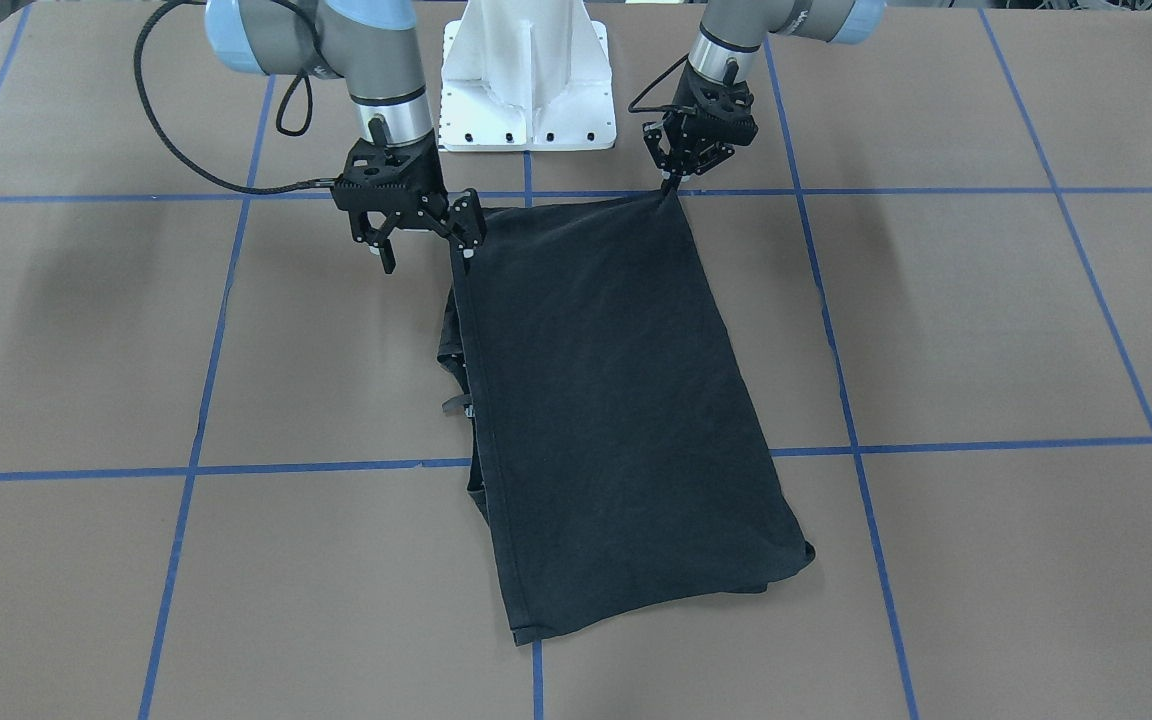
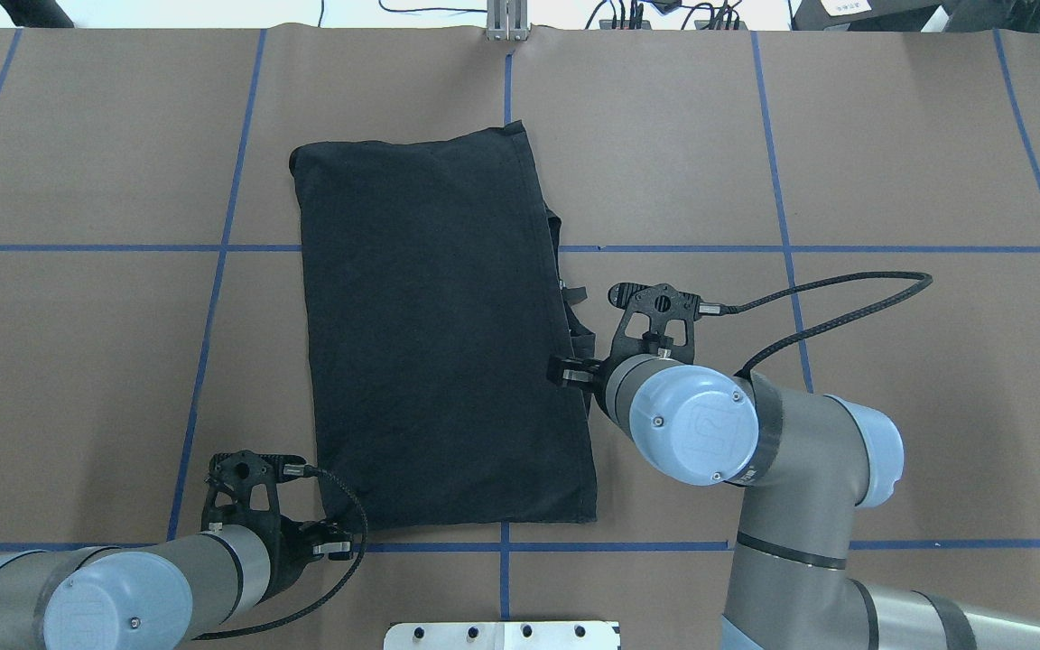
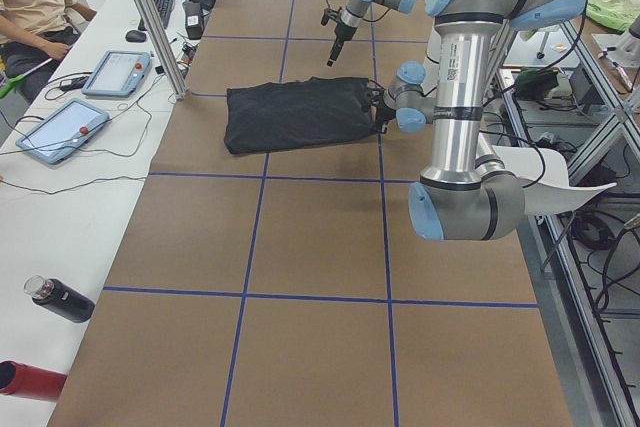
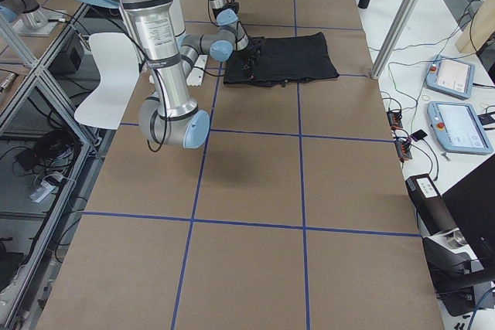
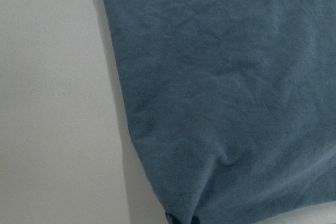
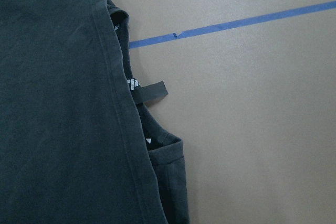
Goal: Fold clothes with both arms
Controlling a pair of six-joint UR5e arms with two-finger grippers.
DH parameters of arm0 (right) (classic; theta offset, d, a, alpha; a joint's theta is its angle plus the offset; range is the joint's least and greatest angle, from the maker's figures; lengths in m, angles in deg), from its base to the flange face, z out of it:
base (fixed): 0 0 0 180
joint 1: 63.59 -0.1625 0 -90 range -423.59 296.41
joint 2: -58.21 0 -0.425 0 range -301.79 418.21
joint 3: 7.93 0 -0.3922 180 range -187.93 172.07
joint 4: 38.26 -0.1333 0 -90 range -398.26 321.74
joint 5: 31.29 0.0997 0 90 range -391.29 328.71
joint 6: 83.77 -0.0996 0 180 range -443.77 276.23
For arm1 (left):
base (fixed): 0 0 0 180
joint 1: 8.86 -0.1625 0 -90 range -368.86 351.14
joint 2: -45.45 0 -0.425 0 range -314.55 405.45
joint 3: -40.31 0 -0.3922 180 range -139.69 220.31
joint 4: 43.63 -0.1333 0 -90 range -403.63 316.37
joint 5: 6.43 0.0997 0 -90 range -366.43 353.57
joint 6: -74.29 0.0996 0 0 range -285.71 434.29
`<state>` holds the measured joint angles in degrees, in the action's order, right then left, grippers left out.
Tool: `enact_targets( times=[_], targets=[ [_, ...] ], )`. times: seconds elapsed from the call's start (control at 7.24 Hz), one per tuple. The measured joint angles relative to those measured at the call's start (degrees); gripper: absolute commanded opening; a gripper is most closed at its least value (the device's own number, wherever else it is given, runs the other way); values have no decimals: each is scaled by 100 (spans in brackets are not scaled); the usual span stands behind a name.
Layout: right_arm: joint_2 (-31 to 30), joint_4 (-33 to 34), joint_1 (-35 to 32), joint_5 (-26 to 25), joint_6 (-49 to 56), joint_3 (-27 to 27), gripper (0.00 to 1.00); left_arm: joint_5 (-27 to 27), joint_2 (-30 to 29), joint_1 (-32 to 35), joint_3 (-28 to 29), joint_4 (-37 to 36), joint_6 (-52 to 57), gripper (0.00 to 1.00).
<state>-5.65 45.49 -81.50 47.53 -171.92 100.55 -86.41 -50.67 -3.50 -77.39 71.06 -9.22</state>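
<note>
Nearest the robot's edge of the surface (image 1: 986, 330), just in front of the white pedestal (image 1: 526, 90), the left gripper (image 1: 673, 183) has its jaws drawn narrow onto the near corner of the black T-shirt (image 1: 606, 400) on the robot's left, where the cloth rises to a small peak. The right gripper (image 1: 426, 255) hangs by the other near corner with its jaws spread wide and holding nothing. Whether one fingertip touches the cloth cannot be told. From these corners the T-shirt runs as a long, narrow rectangle, already folded lengthwise, out across the middle of the surface towards its far edge, lying flat with few wrinkles. Along its long side on the robot's right, a sleeve (image 6: 168, 156) and a neck tag (image 6: 149, 92) poke out from under the top layer. The step in hand looks like taking hold of the two near corners for a crosswise fold, and it seems half done. The next move probably calls for the right jaws to come down over their corner and close through every layer. Both arms would then lift level and carry the near short edge towards the far end, keeping it taut so the layers do not slide.
</note>
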Motion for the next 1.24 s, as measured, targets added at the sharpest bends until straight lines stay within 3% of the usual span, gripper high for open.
enact_targets(
  times=[0.14,0.41,0.97,1.24],
  targets=[
    [58,-368,88,-209,-141,-348,96,-1,-12,0,-4,0,-4,0],
    [108,-1109,150,-398,-192,-1003,82,0,-19,0,-8,1,-7,0],
    [162,-1224,310,-566,-223,-1167,59,0,-29,-4,-4,7,-19,0],
    [166,-1220,336,-576,-228,-1158,27,0,-30,-7,-1,9,-24,0]
  ],
)
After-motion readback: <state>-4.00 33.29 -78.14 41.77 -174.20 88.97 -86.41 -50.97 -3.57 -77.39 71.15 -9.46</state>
